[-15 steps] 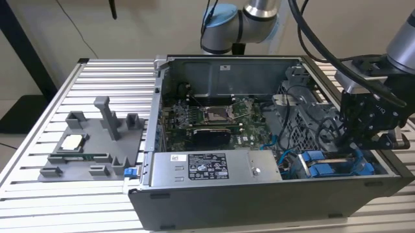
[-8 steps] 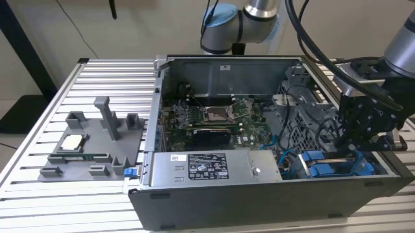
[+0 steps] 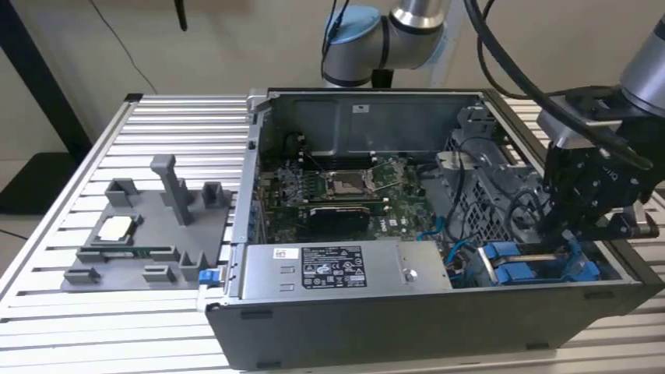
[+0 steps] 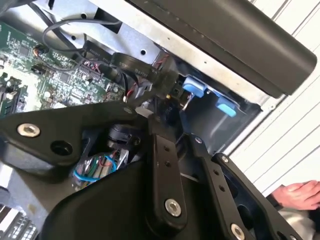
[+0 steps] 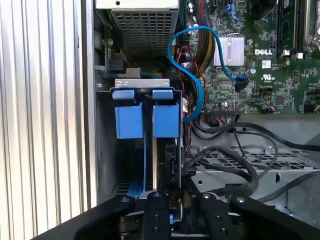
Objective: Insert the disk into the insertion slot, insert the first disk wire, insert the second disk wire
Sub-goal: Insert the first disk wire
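A: Where is the disk [image 5: 166, 122]?

B: In the slot [image 5: 142, 84], standing on edge with its blue tabs showing. That puts it in the corner of the case [image 3: 416, 327] nearest the counter [image 3: 177, 117] corner that is close to the exterior camera and on the exterior view's right.

A: And the claw [image 3: 569, 234]?

B: It hangs from the arm [image 3: 406, 23] over that same corner and reaches down into the case, right at the blue frame. In the first wrist view it sits above the disk's dark edge, in line with it. I cannot tell whether it is clenched or released.

A: Any wires near it?

B: A blue wire [image 5: 197, 75] loops from the board [image 5: 260, 70] and drops just beside the disk. Black wires [image 5: 240, 130] lie across the grey cage next to the slot. In the second wrist view the claw's tip is in among black wires, near a black plug [image 4: 132, 65] and the blue tabs. I cannot tell whether it touches any of them, or whether a wire is plugged into the disk.

A: What else is in the case?

B: A grey box [image 3: 343, 269] with a white sticker lies along the side nearest the exterior camera, just beside the slot, toward the exterior view's left.

A: And outside the case?

B: A grey jig [image 3: 146, 234] sits on the counter beside the case, toward the edge on the exterior view's left. A hand [image 4: 300, 194] shows past the case wall, by the counter's slats.
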You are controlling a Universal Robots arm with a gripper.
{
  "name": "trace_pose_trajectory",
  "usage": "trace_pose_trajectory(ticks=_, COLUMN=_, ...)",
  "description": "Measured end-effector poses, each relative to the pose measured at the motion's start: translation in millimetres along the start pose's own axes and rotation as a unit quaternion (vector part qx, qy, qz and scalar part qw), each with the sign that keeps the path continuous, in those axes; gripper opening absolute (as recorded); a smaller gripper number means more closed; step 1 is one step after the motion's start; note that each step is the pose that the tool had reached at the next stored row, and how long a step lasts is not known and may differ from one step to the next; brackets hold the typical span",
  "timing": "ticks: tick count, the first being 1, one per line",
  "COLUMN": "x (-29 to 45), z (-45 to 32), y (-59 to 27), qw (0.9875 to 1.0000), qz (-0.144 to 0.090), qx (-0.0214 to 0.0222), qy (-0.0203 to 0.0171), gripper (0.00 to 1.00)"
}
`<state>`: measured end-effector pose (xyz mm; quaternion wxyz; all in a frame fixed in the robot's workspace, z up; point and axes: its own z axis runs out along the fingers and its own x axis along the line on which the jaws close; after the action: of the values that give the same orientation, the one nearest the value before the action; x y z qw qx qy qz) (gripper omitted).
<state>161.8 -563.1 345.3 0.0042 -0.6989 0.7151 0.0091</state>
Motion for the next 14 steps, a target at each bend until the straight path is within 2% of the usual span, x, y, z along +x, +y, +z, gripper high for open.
trace_pose_trajectory(ticks=12, x=-1.7, z=-53.2, y=0.4, qw=1.0, qz=0.0, qx=-0.0003, qy=0.0001, gripper=0.26)
trace_pose_trajectory(ticks=14, x=-1.8, z=-57.5, y=0.4, qw=1.0, qz=0.0, qx=-0.0003, qy=0.0001, gripper=0.26)
